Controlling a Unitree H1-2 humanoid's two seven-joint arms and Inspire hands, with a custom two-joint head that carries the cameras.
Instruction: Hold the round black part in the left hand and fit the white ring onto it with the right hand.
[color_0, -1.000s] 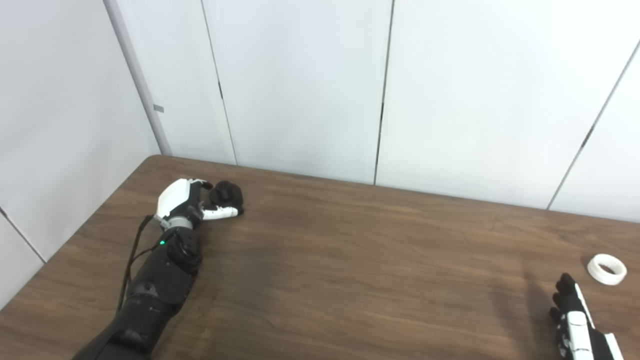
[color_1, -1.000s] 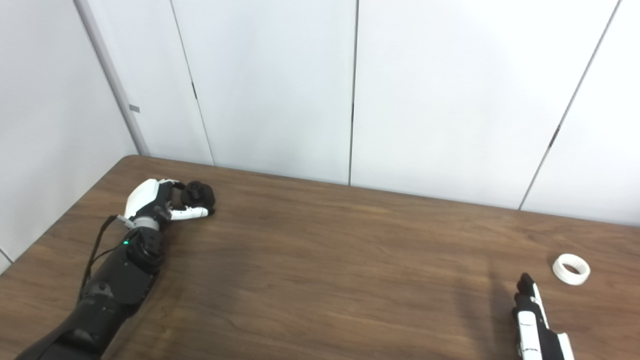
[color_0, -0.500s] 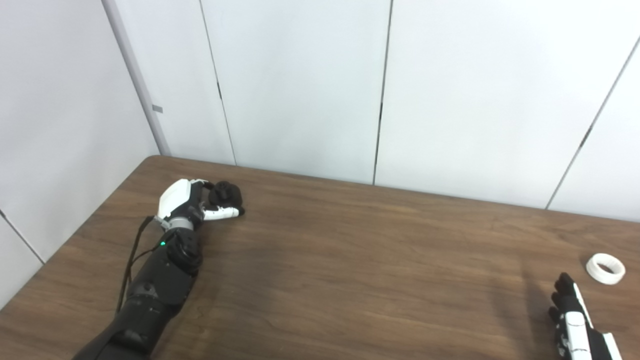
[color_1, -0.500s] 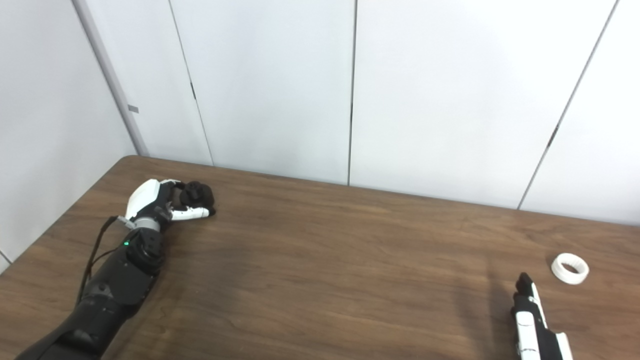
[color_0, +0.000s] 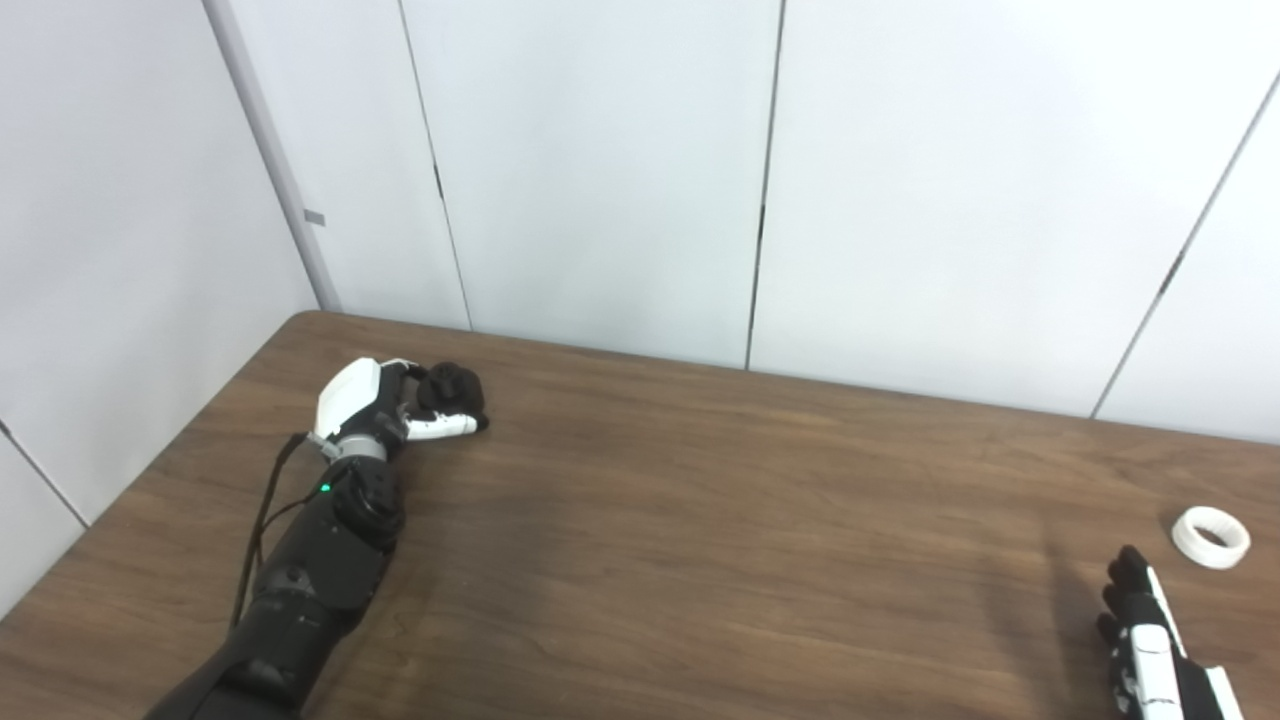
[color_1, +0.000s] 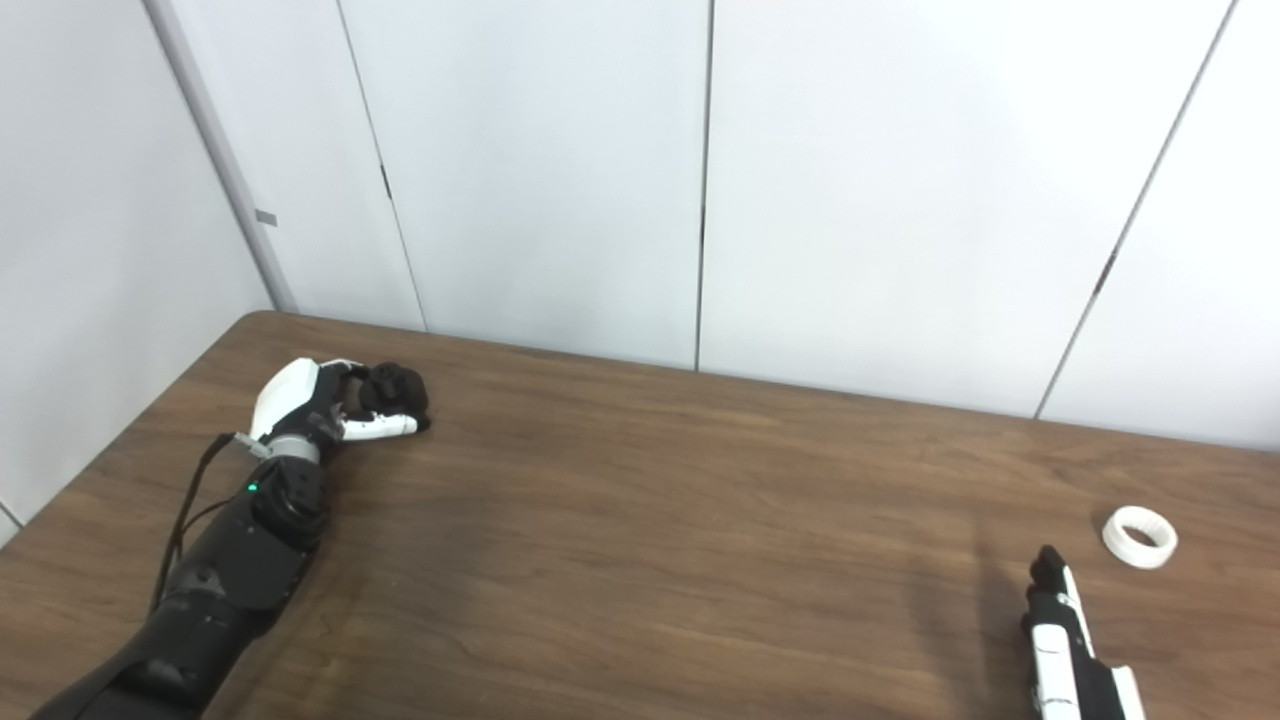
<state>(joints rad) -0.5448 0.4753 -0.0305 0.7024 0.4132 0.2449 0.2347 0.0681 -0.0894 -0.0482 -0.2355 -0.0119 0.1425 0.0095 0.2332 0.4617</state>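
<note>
The round black part (color_0: 452, 388) sits on the table at the far left, near the back edge. My left hand (color_0: 385, 405) wraps it: the fingers curl over its far side and the white thumb lies along its near side. The white ring (color_0: 1211, 536) lies flat on the table at the far right. My right hand (color_0: 1150, 645) comes in at the bottom right corner, fingers straight and empty, a short way nearer and to the left of the ring, apart from it. Its lower part is cut off by the picture's edge.
The brown wooden table (color_0: 700, 560) fills the lower half of the view. White wall panels (color_0: 600, 170) rise right behind its back edge and along its left side.
The whole picture has shifted a little, so the camera moved. The left hand has closed slightly tighter around the black part. The right hand and the ring stay where they were.
</note>
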